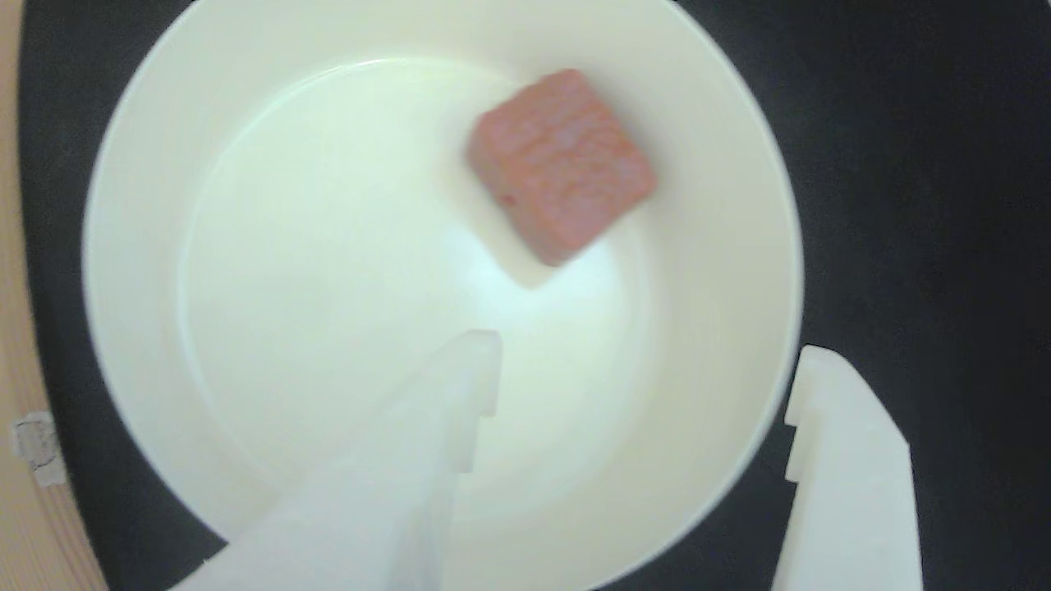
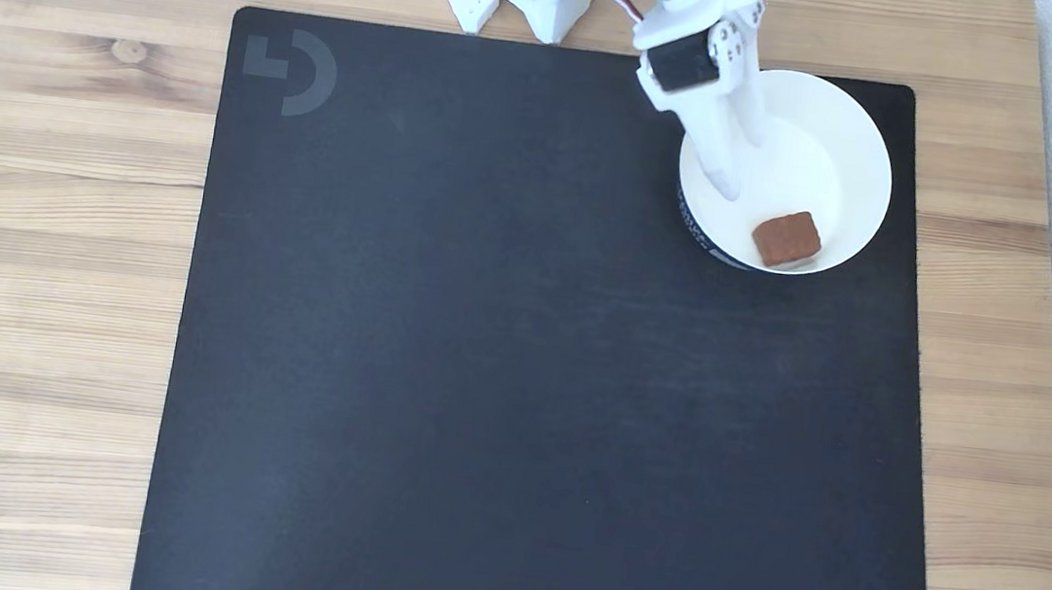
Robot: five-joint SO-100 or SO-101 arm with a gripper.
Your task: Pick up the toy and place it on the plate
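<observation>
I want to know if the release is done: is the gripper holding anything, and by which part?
Nothing is held. The gripper is open and empty above the plate; the toy lies inside it, apart from both fingers.

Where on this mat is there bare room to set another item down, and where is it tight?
The black mat is bare from its logo corner to its near edge, left of and below the plate. The tight spot is the mat's top right corner in the fixed view: there the plate holds the toy and the open gripper hangs over it.
</observation>
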